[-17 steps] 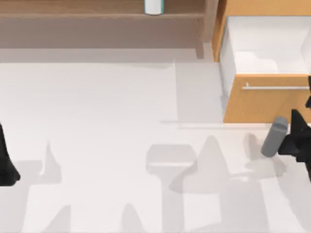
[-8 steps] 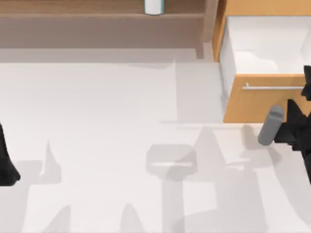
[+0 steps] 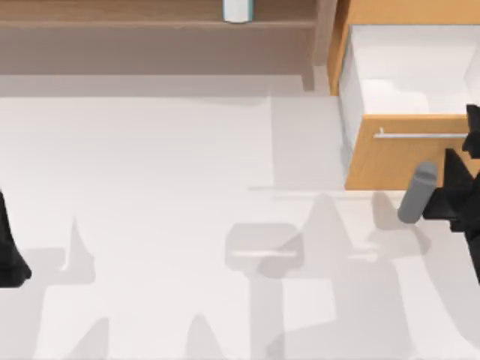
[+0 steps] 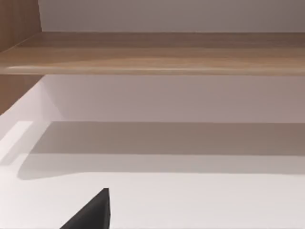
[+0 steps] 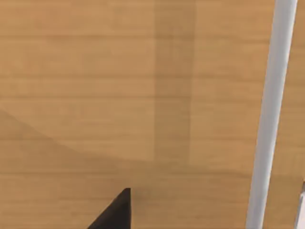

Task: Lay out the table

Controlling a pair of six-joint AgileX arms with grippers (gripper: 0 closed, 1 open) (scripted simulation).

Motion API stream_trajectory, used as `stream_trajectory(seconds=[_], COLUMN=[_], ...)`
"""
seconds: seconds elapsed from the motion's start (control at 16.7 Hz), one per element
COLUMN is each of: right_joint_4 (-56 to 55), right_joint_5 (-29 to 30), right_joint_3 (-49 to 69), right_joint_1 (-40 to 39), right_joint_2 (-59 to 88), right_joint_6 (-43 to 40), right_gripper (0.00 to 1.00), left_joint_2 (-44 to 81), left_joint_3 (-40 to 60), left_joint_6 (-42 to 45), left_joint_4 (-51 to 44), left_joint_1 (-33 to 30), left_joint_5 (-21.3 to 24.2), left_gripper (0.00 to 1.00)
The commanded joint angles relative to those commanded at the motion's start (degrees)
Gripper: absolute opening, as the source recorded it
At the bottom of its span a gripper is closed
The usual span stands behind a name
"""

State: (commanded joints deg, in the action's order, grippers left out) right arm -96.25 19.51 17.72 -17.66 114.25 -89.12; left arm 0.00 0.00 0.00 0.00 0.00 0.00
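Observation:
The table [image 3: 150, 165] is a broad off-white surface crossed by soft shadows. My right gripper [image 3: 448, 196] hangs at its right edge, just in front of the orange drawer unit [image 3: 386, 161], holding nothing; the tilted grey cylinder [image 3: 417, 193] is part of my right arm. The right wrist view looks straight at the orange drawer front [image 5: 95, 95] and its silver bar handle [image 5: 274, 114]. My left arm [image 3: 9, 251] stays parked at the far left edge, and its wrist view looks across the table [image 4: 190, 200].
The drawer [image 3: 412, 67] stands pulled open, its white inside showing behind the silver handle [image 3: 424, 136]. A brown wooden shelf [image 3: 150, 22] runs along the back with a white cup [image 3: 237, 9] on it. The shelf [image 4: 152, 52] also crosses the left wrist view.
My right gripper has moved away from the table's front edge, closer to the drawer front, then almost stopped. The left arm has not moved.

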Motion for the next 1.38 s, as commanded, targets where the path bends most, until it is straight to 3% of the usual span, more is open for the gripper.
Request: stream_trajectory(seconds=[0.54,1.38], right_joint_4=[0.0,3.2], right_joint_5=[0.0,-1.4], right_joint_3=[0.0,4.8], right_joint_1=[0.0,1.1], right_joint_2=[0.0,1.4], right_joint_6=[0.0,0.1], right_gripper=[0.02,0.00], left_joint_2=[0.0,0.0], left_joint_3=[0.0,0.0], left_joint_6=[0.0,0.0], left_joint_4=[0.0,0.0], left_joint_1=[0.0,0.0], left_joint_5=[0.0,0.0], left_gripper=[1.00,1.00])
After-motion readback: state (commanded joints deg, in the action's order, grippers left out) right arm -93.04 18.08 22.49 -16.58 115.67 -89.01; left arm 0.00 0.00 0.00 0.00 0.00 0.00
